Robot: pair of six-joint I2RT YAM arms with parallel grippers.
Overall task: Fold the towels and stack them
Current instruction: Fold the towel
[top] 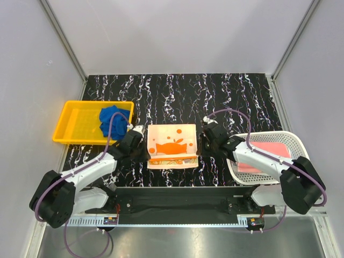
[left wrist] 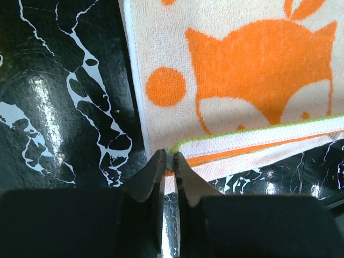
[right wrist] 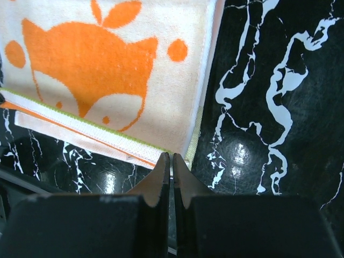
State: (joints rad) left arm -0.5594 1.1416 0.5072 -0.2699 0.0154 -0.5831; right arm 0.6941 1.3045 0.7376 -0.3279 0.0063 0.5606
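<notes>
Centre of the table, near edge lifted between the grippers: the peach terry towel with the orange fox print [top: 172, 144], doubled over once by the look of it, white green-stitched hem strip along the near edge. Slightly wider than deep, so long axis side to side, straight from one claw to the other. At the near left corner, the left gripper [left wrist: 169, 160]: narrowed to a thin slit, tips right on the green-edged corner, towel spreading away ahead and to the right; pinching the lifted cloth. At the near right corner, the right gripper [right wrist: 171, 157]: clamped tight, tip against tip, no cloth visible between, towel fanning ahead and to the left. Neither arm nearer, then: one corner apiece, mirror fashion. Probably calls for another fold across that long axis, or a higher lift as a pair; either way needs both corners moved together, else a skewed edge. Underneath, the glossy black marble-pattern tabletop [top: 177, 91] with white veins. Further out on the left, just beyond the left wrist, a crumpled royal blue towel [top: 113, 121] heaped at the right end of the yellow plastic tray [top: 72, 129], unfolded, closest to the left arm. Out on the right, a pink towel [top: 266, 151] lying inside the white mesh basket [top: 293, 141], partly behind the right arm. One towel under work, two waiting, no stack yet.
</notes>
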